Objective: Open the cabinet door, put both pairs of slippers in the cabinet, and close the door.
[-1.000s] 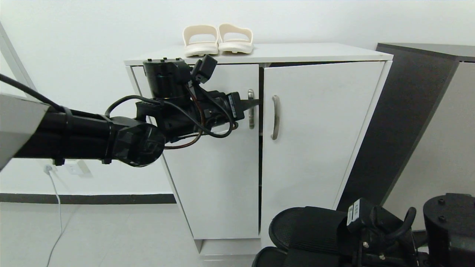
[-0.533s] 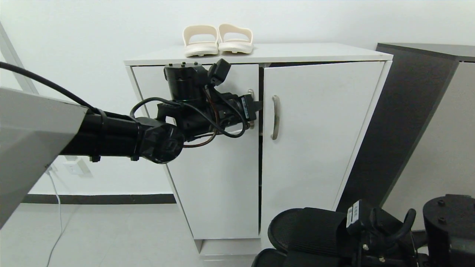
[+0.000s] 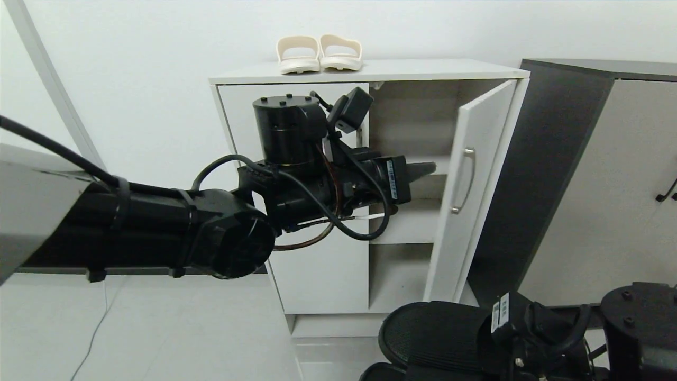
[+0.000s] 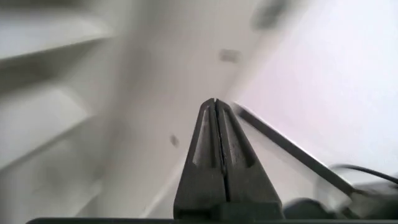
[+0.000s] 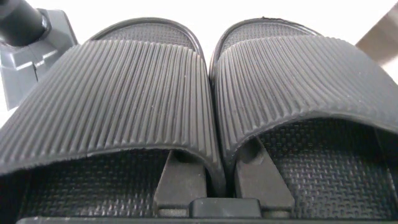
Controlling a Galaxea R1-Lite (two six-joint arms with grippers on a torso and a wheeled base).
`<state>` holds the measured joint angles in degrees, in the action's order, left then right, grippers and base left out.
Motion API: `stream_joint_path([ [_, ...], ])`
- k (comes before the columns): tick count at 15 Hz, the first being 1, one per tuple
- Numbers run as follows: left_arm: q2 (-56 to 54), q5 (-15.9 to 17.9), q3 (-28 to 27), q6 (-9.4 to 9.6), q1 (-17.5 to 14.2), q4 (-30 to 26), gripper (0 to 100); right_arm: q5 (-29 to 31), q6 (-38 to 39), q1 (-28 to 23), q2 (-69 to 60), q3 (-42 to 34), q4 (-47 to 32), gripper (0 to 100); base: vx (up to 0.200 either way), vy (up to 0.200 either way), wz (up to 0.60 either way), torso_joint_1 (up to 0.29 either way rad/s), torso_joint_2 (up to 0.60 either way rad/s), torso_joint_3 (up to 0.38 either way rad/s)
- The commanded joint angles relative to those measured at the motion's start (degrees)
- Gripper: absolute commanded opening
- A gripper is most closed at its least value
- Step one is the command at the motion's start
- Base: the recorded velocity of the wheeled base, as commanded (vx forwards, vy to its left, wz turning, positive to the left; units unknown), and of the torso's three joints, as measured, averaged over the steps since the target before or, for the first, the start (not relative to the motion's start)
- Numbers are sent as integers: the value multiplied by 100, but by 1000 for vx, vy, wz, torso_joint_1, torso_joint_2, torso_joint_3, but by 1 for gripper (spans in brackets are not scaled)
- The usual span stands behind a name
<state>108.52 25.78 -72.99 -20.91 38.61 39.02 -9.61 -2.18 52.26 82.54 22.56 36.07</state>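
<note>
The white cabinet [image 3: 370,69] has its right door [image 3: 478,159] swung open, and the left door [image 3: 238,111] stands closed. A cream pair of slippers [image 3: 319,53] lies on the cabinet top. My left gripper [image 3: 429,169] is shut and holds nothing. It hovers in front of the open compartment, left of the door's handle [image 3: 463,180]. In the left wrist view its fingers [image 4: 215,109] are pressed together. A black ribbed pair of slippers [image 3: 428,333] sits low at the front right. My right gripper [image 5: 219,183] is shut on the two inner edges of the black slippers [image 5: 124,99].
White shelves [image 3: 407,222] divide the open compartment. A tall dark grey cabinet [image 3: 529,185] stands directly right of the open door. A thin cable [image 3: 95,328] trails over the pale floor at the left.
The right door has swung from nearly closed to wide open. My left gripper moved right from the handles to the opening. The head camera shifted, so the cabinet looks smaller.
</note>
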Motion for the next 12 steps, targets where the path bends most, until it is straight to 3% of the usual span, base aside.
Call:
stream_joint_path([
  [1, -252, -12, 162, -1, 112, 18, 0, 3, -10, 12, -10, -15, 5, 0, -200, 0, 0, 2, 2, 7],
  [4, -534, -144, 505, -1, -222, 44, 0, 29, -2, -14, -10, -6, 14, 0, 0, 0, 0, 0, 0, 0],
  [6, -1342, -645, 1436, 34, -424, 229, 0, 3, 7, -181, 69, 29, 23, 0, 0, 0, 0, 0, 0, 0],
  [10, -3821, -1049, 3625, 69, -538, 273, 0, 20, 16, -366, 113, 204, 58, 0, 0, 0, 0, 0, 0, 0],
  [12, -5447, -1321, 4433, 78, -538, -571, 0, 20, 7, -436, 183, 231, 58, 0, 0, 0, 0, 0, 0, 0],
])
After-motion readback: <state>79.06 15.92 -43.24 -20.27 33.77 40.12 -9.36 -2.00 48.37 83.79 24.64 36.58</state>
